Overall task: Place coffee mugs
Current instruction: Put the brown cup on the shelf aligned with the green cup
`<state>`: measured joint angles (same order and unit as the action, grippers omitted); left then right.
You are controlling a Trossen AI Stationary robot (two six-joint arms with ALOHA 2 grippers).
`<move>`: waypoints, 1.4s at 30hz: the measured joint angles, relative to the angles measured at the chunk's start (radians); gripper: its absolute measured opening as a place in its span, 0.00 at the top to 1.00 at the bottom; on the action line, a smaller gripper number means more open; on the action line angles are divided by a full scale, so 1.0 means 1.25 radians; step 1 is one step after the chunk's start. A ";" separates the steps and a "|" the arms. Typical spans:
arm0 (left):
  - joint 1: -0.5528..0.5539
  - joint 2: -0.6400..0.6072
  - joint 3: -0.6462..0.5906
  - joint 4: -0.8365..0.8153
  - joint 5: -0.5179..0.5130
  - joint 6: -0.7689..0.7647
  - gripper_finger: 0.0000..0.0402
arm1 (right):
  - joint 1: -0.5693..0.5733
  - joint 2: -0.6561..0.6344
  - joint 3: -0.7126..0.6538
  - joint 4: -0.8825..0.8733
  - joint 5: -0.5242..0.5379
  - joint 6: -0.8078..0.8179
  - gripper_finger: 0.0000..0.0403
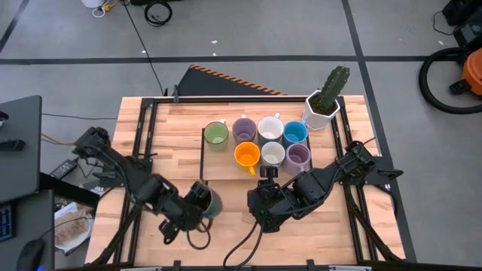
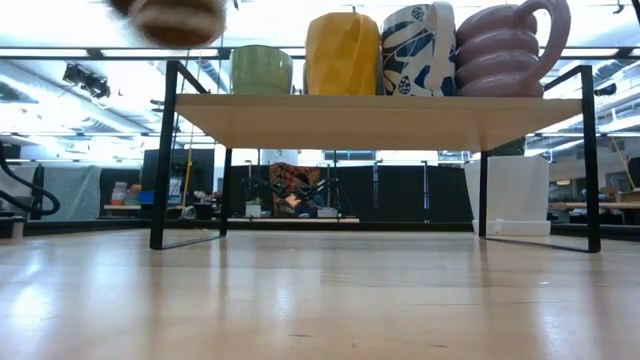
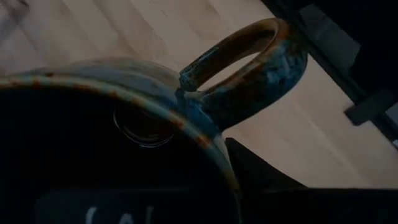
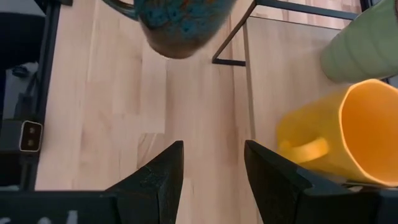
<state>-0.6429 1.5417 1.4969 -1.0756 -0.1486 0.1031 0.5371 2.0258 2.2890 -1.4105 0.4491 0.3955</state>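
A dark blue and brown mug (image 1: pixel 205 200) is held by my left gripper (image 1: pixel 190 211) above the table's near middle. It also shows in the low view (image 2: pixel 168 18) and the right wrist view (image 4: pixel 176 25). Seven mugs stand on a low black-framed shelf (image 1: pixel 226 164): green (image 1: pixel 216 134), purple (image 1: pixel 244 129), white (image 1: pixel 270 128), blue (image 1: pixel 295 132), orange (image 1: pixel 247 154), white (image 1: pixel 272 153) and lavender (image 1: pixel 299 156). My right gripper (image 4: pixel 212 168) is open and empty over bare table, near the shelf's near edge and the orange mug (image 4: pixel 339 134). My left gripper holds the dark mug at its rim (image 3: pixel 198 134), right beside the handle (image 3: pixel 261 68). One finger (image 3: pixel 264 177) shows outside the wall; the other is lost in the dark inside the mug. The mug is lifted clear of the table (image 2: pixel 168 18).
A white hexagonal planter with a green cactus (image 1: pixel 325 102) stands at the table's far right, beside the shelf. The shelf's black legs (image 2: pixel 160 150) rise from the table. Bare wood lies in front of the shelf (image 1: pixel 233 226).
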 joint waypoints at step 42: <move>0.319 0.024 0.117 -0.205 0.034 0.267 0.88 | 0.033 0.000 0.000 0.002 0.001 0.094 0.57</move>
<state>-0.2440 1.5715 1.6436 -1.3323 -0.1063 0.4374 0.5781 2.0258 2.2890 -1.4075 0.4500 0.5135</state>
